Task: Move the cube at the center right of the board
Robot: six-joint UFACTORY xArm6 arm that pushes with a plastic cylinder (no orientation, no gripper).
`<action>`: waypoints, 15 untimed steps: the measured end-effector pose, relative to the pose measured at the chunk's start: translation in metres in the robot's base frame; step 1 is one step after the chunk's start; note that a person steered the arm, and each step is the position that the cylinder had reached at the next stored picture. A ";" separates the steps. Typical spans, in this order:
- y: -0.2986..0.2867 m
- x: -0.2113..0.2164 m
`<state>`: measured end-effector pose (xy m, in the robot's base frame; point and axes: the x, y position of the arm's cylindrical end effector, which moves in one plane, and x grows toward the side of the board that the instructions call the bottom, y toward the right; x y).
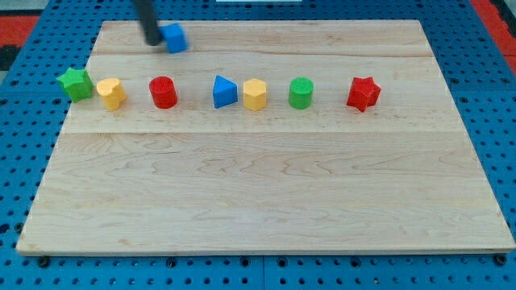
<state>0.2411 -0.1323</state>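
A blue cube [175, 37] sits near the view's top left of the wooden board [266, 185]. My tip [153, 39] is just left of the cube, touching or almost touching it. The dark rod rises from the tip toward the view's top edge. No block stands at the centre right of the board.
A row of blocks runs across the upper board: a green star [76, 84], a yellow heart-shaped block [112, 93], a red cylinder [163, 92], a blue triangular block [224, 92], a yellow hexagonal block [255, 94], a green cylinder [301, 93] and a red star [363, 93].
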 end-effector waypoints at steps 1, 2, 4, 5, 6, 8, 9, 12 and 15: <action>0.055 -0.009; 0.055 -0.010; 0.096 -0.049; 0.133 -0.049; 0.144 -0.049; 0.170 -0.047; 0.239 -0.016; 0.270 -0.047; 0.256 -0.025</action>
<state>0.2162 0.1235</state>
